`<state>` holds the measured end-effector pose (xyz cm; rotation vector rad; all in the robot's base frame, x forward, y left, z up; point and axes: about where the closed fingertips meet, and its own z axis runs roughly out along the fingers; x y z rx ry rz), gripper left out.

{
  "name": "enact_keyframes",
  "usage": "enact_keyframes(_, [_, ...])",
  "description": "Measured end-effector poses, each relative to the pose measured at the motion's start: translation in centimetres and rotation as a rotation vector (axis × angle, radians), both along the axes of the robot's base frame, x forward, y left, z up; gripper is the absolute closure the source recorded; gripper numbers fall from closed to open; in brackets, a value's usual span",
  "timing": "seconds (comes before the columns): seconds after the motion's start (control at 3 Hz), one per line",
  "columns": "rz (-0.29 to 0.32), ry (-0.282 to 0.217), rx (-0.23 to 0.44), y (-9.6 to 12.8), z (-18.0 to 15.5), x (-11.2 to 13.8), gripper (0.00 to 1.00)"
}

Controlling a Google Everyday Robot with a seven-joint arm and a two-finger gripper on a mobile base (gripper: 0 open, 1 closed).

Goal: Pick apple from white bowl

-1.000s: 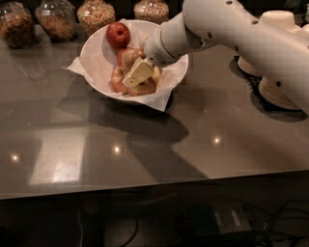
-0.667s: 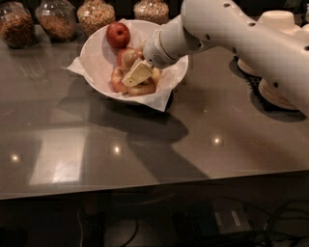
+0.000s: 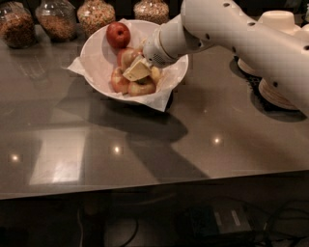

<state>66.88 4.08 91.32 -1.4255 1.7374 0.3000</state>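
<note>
One gripper (image 3: 137,71) dips into the bowl (image 3: 96,53) from 2 o'clock, down among the fruit at its centre; whether it is apart or clamped, I cannot tell. The apple (image 3: 126,57) lies just beside it at 11 o'clock. At its 6 o'clock crowd smaller apples (image 3: 141,87); a dark red apple (image 3: 118,34) sits at the bowl's 12. Along the worktop (image 3: 193,140) stand jars (image 3: 94,14) at 12 and stacked bowls (image 3: 277,21) at 2.
</note>
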Motion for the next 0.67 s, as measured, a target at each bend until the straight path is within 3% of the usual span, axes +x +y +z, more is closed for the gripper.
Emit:
enact_keyframes(0.33, [0.006,-0.006,-0.003,0.3,0.8,-0.1,0.93])
enact_keyframes(0.67, [0.03,-0.031,0.0,0.4,2.8,-0.4,1.0])
